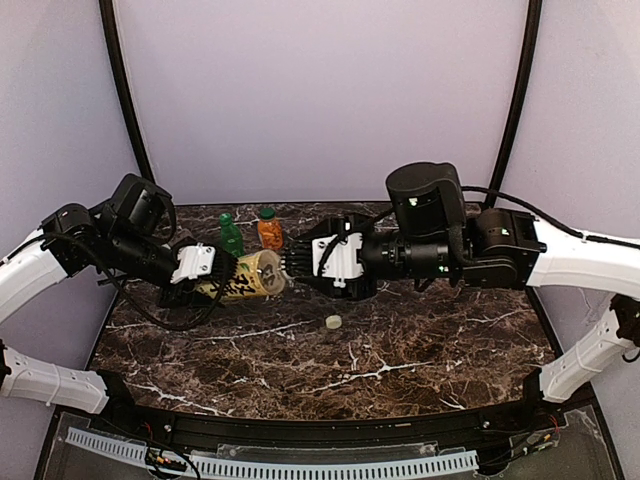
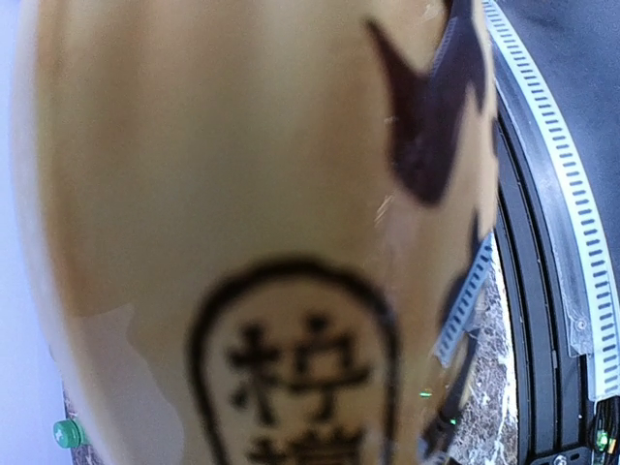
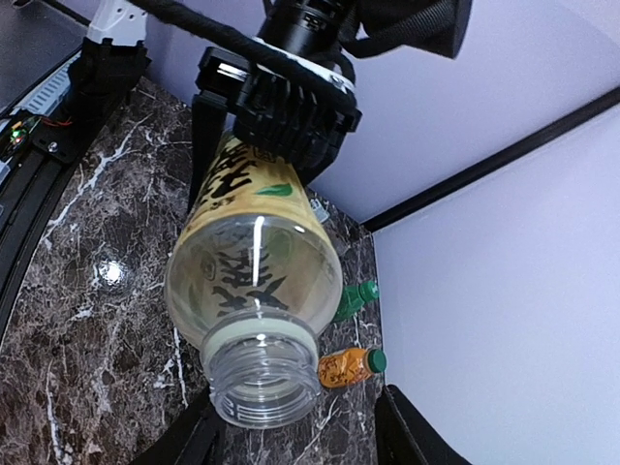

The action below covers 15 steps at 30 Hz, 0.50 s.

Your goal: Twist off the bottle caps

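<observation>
The pale yellow bottle [image 1: 250,276] is held level above the table, its neck towards the right arm. My left gripper [image 1: 215,272] is shut on its body, which fills the left wrist view [image 2: 242,194]. Its threaded mouth [image 3: 263,383] is bare, with no cap on it. My right gripper [image 1: 295,262] is open, its fingers [image 3: 184,446] on either side of the neck and apart from it. A small pale cap [image 1: 333,322] lies on the table. The green bottle [image 1: 231,234] and the orange bottle [image 1: 270,229] stand at the back, both with green caps. The clear brown-label bottle is partly hidden behind my left gripper.
The dark marble table [image 1: 400,360] is walled by lilac panels at the back and sides. The green bottle [image 3: 354,298] and orange bottle [image 3: 347,367] stand close behind the held bottle. A black rail with a white toothed strip [image 1: 300,465] runs along the near edge.
</observation>
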Available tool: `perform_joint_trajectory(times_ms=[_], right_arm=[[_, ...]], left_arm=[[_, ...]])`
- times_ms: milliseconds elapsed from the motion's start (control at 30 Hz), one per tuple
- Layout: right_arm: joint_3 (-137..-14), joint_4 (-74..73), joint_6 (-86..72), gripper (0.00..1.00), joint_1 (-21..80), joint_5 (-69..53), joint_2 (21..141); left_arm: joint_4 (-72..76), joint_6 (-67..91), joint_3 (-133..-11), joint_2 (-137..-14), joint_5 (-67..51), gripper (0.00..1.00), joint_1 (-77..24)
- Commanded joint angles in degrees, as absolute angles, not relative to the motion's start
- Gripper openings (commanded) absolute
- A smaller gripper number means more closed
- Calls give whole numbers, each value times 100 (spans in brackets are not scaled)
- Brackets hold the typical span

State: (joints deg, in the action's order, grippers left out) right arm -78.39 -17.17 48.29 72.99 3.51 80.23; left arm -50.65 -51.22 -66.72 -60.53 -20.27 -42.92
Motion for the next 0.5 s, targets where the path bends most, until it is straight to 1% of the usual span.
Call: perform_joint_trajectory(times_ms=[0,100,200,267,467], right_arm=[[-7727,-1225,4090,56,7047,547,7839],[-7732,-1047,3363,66,6827,228,7634],[-7798,-932,2509,73,6613,-382,7552],[-7823,-841,2118,78,6552,-545,7569],[-7831,-284,1135,78,6458,-1308,7820]], left_arm=[[-4359,-4489,-6654,-5983,-1826,1,-4306],[-4169,-4098,-6630,-5962,-1886,1,-4284],[-4005,-3867,-6620,-5952,-2112,1,-4267],[-3921,-3776,-6612,-5932,-2252,1,-4263],[-3843,-3622,-6650,-5949,-2513,1,-4256]])
